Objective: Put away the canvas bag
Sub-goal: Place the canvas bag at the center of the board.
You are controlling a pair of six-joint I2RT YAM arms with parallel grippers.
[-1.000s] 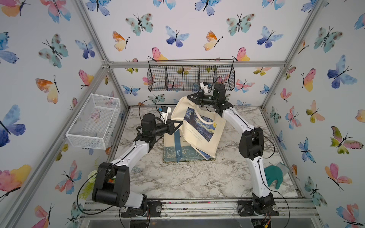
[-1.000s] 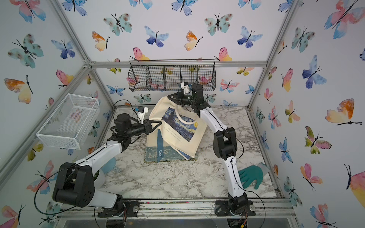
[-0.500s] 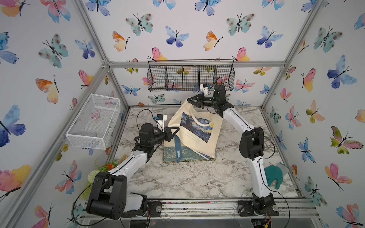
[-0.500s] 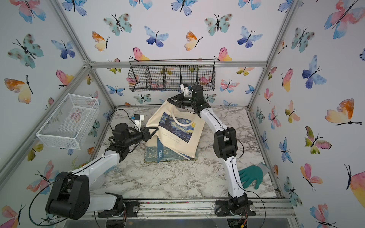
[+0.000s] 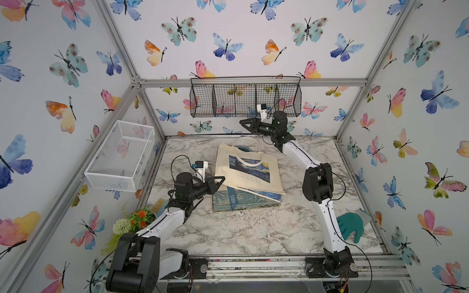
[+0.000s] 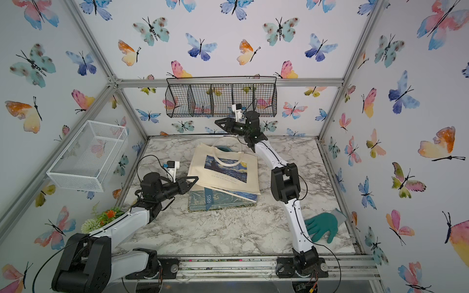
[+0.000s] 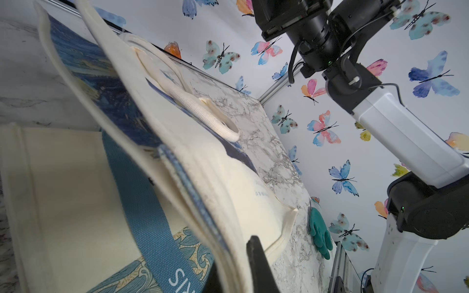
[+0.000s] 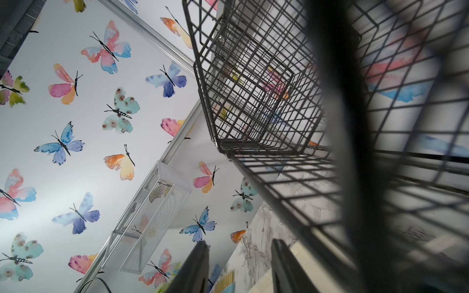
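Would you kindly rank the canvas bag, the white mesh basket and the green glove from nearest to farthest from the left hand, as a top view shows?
1. canvas bag, its corner pinched in the left hand.
2. white mesh basket, up on the left wall.
3. green glove, front right corner.

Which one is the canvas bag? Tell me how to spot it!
Look at the middle of the marble table. Two flat bags are stacked there, and the canvas bag is the upper one, leaning on the blue patterned bag. It alone has white rope handles and a swirly blue night-sky picture.
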